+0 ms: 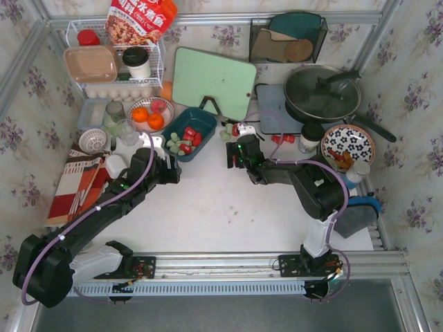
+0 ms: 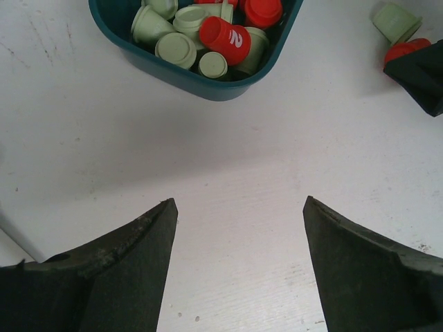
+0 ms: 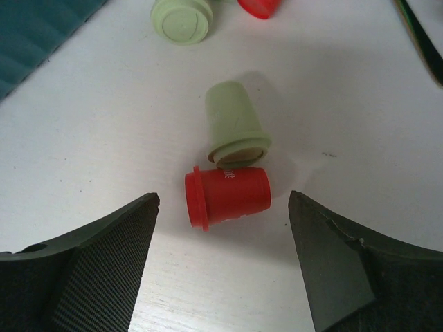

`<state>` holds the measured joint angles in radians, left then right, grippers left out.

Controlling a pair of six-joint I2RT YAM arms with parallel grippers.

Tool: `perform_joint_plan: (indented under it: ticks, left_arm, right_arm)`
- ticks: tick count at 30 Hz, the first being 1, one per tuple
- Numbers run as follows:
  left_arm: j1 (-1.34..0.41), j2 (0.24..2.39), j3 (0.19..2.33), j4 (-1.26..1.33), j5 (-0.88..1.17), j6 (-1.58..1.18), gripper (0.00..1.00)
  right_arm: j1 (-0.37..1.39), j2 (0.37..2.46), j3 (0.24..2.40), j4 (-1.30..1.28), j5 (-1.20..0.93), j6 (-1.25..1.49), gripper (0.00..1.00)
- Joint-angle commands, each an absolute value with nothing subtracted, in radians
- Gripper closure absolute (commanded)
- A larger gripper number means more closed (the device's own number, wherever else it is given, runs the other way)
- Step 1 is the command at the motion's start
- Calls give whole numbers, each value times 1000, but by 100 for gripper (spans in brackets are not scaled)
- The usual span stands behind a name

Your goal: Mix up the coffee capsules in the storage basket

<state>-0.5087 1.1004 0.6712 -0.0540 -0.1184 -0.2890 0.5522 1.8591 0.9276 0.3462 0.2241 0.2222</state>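
**Desk:** How are the left fingers [image 2: 118, 263] seen?

**Caption:** They are spread wide above the white counter [image 2: 221, 159], with nothing held and nothing touched. The storage basket [image 2: 208, 86] is framed just ahead of them. Its near corner is filled with coffee capsules [image 2: 176, 50], pale green and red jumbled together.

**Desk:** And the right fingers [image 3: 90, 270]?

**Caption:** These are parted widely too. A red capsule [image 3: 228, 197] is shown lying on its side on the counter between the two tips. A gap is left on either side of it, so no grip is made. A pale green capsule [image 3: 235, 128] is tipped over right beside it, on the far side. A second green capsule [image 3: 181, 19] and a second red capsule [image 3: 259, 5] are seen loose farther on, near the basket's corner.

**Desk:** Where is the basket placed in the overhead view?

**Caption:** It is set toward the back of the counter, between the two arms' fingers. A green cutting board [image 1: 211, 81] is propped behind it and oranges [image 1: 147, 117] are piled to its left.
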Motion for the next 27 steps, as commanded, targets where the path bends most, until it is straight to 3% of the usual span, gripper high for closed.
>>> perform_joint_plan:
  ticks: [1,14,27]
  left_arm:
    - [-507,1096,670,-44,-113,-291,24]
    - [-507,1097,669,-42,-107,-294,24]
    - [-507,1096,669,-43,-104,-296,24]
  right_arm:
    - [552,1875,930,402,214,233,18]
    - [552,1904,932,433,184,254,26]
    - [552,1875,936,404,177,245,55]
